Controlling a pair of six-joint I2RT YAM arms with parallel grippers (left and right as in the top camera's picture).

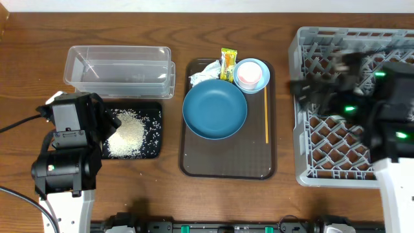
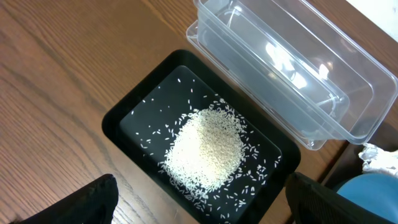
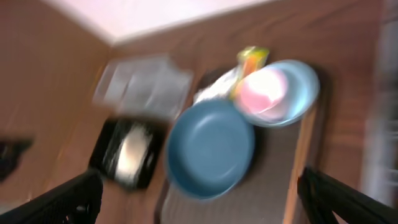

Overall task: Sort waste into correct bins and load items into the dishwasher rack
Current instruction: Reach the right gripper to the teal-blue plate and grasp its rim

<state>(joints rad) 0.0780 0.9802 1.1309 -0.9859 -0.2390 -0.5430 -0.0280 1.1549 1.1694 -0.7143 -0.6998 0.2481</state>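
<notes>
Table (image 1: 26, 77): dark brown wood grain, with a white strip (image 1: 194, 5) along its far edge. A black cable (image 1: 19, 123) runs in from the left.

Left side: the clear container (image 1: 119, 70) sits at the back with the black tray (image 1: 155, 110) just in front of it. Their edges are close, but I can't tell if they touch. The rice (image 1: 126, 133) is heaped in the middle of the black tray, with loose grains scattered around the heap.

Centre: the brown serving tray (image 1: 226, 158) carries the blue plate (image 1: 215, 110). Behind the plate are the tissue (image 1: 204, 72), the snack wrapper (image 1: 228, 65) and a pale blue bowl (image 1: 259, 68) with the pink cup (image 1: 248, 76) inside it. The tissue touches the plate rim. The orange stick (image 1: 266, 116) lies along the tray's right edge, just beside the plate.

Right side: the grey rack (image 1: 310, 39) sits on the table, well apart from the bins. Wood shows through its lattice floor.

The left end effector (image 2: 202, 186) hangs over the left edge of the black tray. Its fingers are spread wide with nothing between them.

The right arm (image 1: 362, 97) is over the rack and blurred in the overhead view. The right end effector (image 3: 200, 180) has its fingers far apart at the frame corners, with nothing between them. Its wrist view is blurred and faces the serving tray.
</notes>
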